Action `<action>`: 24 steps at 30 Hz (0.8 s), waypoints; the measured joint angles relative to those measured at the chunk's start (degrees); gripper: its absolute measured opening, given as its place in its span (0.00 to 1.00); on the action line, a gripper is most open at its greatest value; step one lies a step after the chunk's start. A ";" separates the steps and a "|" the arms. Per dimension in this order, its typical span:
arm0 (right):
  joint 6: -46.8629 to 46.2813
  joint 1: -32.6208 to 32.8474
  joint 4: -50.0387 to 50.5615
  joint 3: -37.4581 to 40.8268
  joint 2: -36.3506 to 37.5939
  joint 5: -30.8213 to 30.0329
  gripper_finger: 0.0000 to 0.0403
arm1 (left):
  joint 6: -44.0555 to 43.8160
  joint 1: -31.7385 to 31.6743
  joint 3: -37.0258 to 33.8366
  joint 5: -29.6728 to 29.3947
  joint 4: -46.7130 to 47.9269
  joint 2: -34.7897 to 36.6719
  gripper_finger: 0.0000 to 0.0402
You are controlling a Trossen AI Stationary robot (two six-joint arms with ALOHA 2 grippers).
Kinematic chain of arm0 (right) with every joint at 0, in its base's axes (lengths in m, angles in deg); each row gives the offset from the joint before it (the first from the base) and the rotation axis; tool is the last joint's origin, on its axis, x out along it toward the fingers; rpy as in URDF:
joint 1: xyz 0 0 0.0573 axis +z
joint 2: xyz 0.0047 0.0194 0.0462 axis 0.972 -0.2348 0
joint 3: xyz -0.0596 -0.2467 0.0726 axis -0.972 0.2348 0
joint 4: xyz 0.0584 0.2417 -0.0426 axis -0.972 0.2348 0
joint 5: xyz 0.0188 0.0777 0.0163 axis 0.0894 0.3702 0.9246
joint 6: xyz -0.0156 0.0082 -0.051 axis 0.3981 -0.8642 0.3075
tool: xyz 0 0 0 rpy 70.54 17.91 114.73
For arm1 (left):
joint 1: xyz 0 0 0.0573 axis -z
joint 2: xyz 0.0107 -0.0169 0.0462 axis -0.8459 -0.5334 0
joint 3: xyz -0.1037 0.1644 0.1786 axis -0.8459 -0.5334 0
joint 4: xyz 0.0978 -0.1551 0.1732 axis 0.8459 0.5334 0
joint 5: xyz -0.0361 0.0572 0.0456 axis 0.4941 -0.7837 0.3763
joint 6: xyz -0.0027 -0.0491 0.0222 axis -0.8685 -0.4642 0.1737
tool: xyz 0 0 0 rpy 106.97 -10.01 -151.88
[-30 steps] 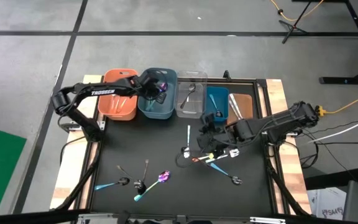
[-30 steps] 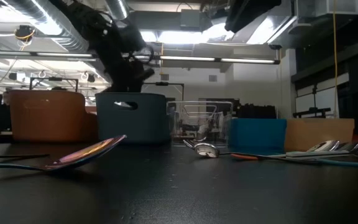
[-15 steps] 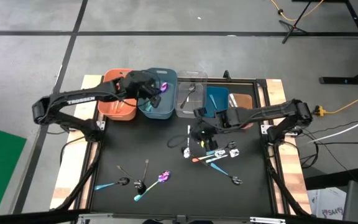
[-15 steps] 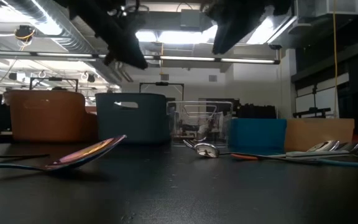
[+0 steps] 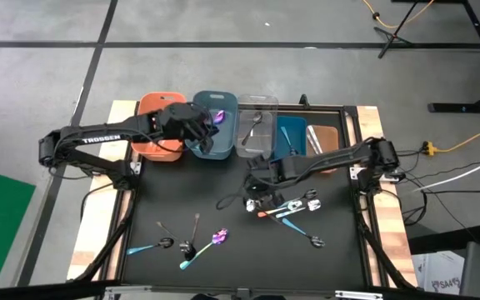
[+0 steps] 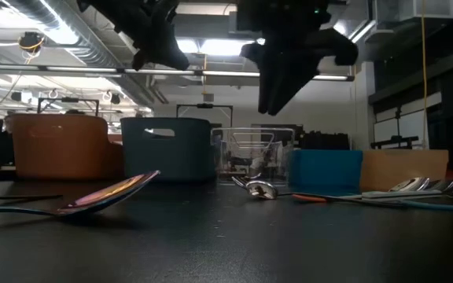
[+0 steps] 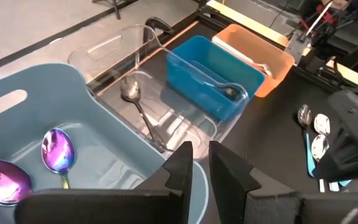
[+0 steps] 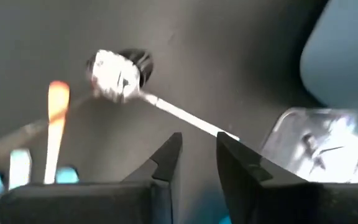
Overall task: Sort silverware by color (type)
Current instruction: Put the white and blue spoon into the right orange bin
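My left gripper (image 7: pixel 202 167) hangs open above the near wall of the grey-blue bin (image 5: pixel 215 132). Two iridescent purple spoons (image 7: pixel 58 152) lie in that bin. My right gripper (image 8: pixel 197 155) is open too and points down over a silver spoon (image 8: pixel 114 74) lying flat on the black mat; its fingers stand above the handle without touching it. In the high view the right gripper (image 5: pixel 255 183) is left of a cluster of orange-handled, blue-handled and silver utensils (image 5: pixel 288 208). Another purple spoon (image 5: pixel 219 237) and black utensils (image 5: pixel 192 237) lie near the front.
Five bins stand in a row at the far edge: orange (image 5: pixel 158 137), grey-blue, clear (image 5: pixel 257 125) with a silver spoon (image 7: pixel 132 93), blue (image 5: pixel 290 137) and brown (image 5: pixel 323 142). A teal-handled spoon (image 5: pixel 144 247) lies at the front left. Bare black mat lies between the two groups.
My left gripper has risen out of the grey-blue bin, tipping closer to level. My right gripper has come down and moved toward the table's left, from above the utensil cluster to over the single silver spoon.
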 joint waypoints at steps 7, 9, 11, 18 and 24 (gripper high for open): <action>-33.14 0.02 -5.95 0.00 -2.99 -0.01 0.22 | 0.00 0.88 0.00 -1.22 0.27 -0.02 0.12; -44.42 0.04 -6.82 0.00 -4.04 -0.55 0.22 | 0.00 0.88 0.00 -1.39 0.27 -0.02 0.12; -55.44 0.04 -6.99 0.00 -5.13 -1.95 0.22 | -0.02 0.88 0.00 -1.42 0.29 -0.02 0.12; -76.40 0.02 -6.00 0.00 -8.99 -4.49 0.22 | -0.02 0.88 0.00 -1.44 0.42 -0.02 0.12; -84.87 0.04 -5.52 -0.02 -10.90 -4.49 0.22 | 1.34 0.86 0.00 -1.44 0.80 -0.02 0.12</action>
